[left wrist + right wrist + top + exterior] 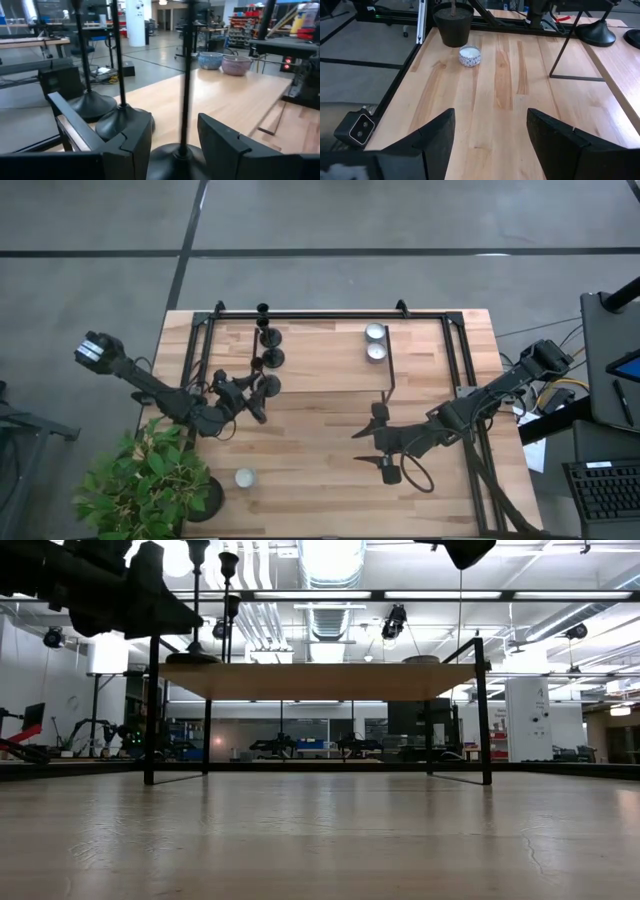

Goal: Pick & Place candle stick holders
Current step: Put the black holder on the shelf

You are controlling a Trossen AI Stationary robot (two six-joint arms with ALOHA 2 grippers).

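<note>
Three black candle stick holders stand by their round bases in a row on the raised wooden shelf [320, 365]: two farther ones [270, 336] [272, 359] and a nearest one [268, 385]. My left gripper [254, 398] is open at the nearest one, its fingers above the round base [179, 156], with the stem [187, 75] upright between them. Two silver cups [375, 332] [376, 351] sit on the shelf at the right. A third cup [244, 477] [470, 55] rests on the table. My right gripper [364, 446] [490, 135] is open and empty above the table. My left gripper comes level at the nearest black holder from the table's left, one finger [134, 140] on each side of its stem. The holder stands upright on the shelf. I cannot tell whether the fingers touch the stem.
A black plant pot [453, 22] with a green plant [145, 480] stands at the table's near left corner, beside the loose cup. The shelf's black legs [152, 710] [482, 710] and a thin black bar [562, 50] stand on the table. Bare wood lies before the right gripper.
</note>
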